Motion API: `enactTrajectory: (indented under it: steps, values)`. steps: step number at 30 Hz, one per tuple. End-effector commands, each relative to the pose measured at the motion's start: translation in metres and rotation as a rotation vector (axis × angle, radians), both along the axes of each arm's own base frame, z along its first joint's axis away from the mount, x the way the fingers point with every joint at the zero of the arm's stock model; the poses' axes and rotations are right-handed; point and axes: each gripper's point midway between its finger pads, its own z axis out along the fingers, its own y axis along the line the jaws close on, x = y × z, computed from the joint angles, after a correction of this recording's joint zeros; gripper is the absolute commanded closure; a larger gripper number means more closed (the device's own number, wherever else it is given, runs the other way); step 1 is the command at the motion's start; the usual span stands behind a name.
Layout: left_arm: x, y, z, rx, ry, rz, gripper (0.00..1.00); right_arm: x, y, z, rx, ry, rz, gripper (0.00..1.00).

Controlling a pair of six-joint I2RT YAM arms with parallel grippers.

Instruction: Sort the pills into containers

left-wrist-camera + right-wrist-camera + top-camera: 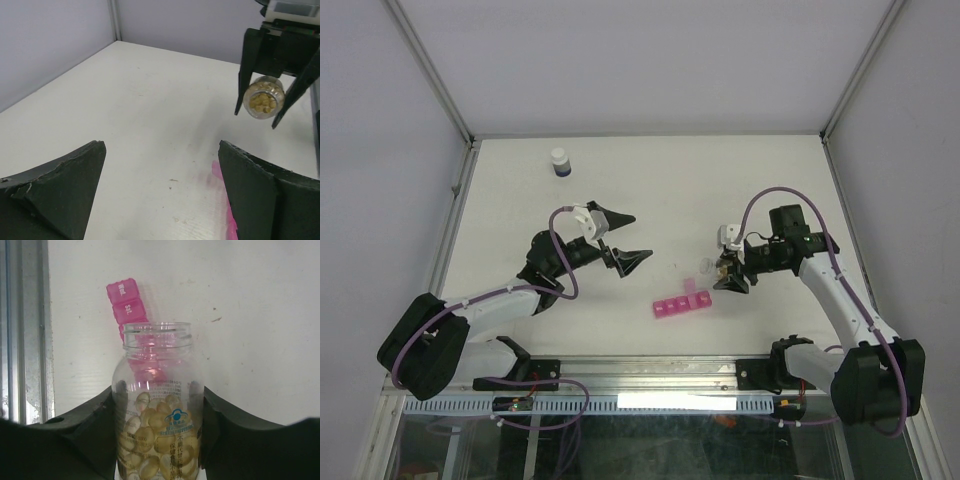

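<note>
The pink containers strip [682,303] lies flat on the white table near the front, between the two arms; one lid near its right end seems to stand up. My right gripper [728,272] is shut on a clear uncapped bottle [157,405] tipped on its side, half full of yellow pills [160,440]. The bottle's mouth points toward the strip [127,302], just above and right of it. The left wrist view shows the bottle [265,97] hanging between the right fingers. My left gripper [640,236] hovers wide open left of the strip, nothing between its jaws [162,150].
A small dark bottle with a white cap [560,162] stands at the far left of the table. Metal frame posts and grey walls close the table's sides. An aluminium rail [650,375] runs along the near edge.
</note>
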Motion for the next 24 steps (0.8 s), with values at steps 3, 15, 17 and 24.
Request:
enactTrajectory:
  steps: [3,15,17,24]
  values:
    - [0.030,0.000,-0.026,0.049,0.024,0.122,0.01,-0.001,-0.007,-0.015,-0.091,-0.065,0.028,1.00]
    - [0.038,0.001,-0.027,0.033,0.042,0.169,0.01,-0.009,-0.010,-0.037,-0.211,-0.049,0.077,1.00]
    - [0.040,0.004,-0.020,0.055,0.087,0.195,0.01,-0.010,-0.010,-0.041,-0.231,-0.043,0.084,1.00]
    - [0.040,0.008,-0.028,0.084,0.094,0.213,0.01,-0.014,-0.008,-0.051,-0.286,-0.034,0.107,1.00]
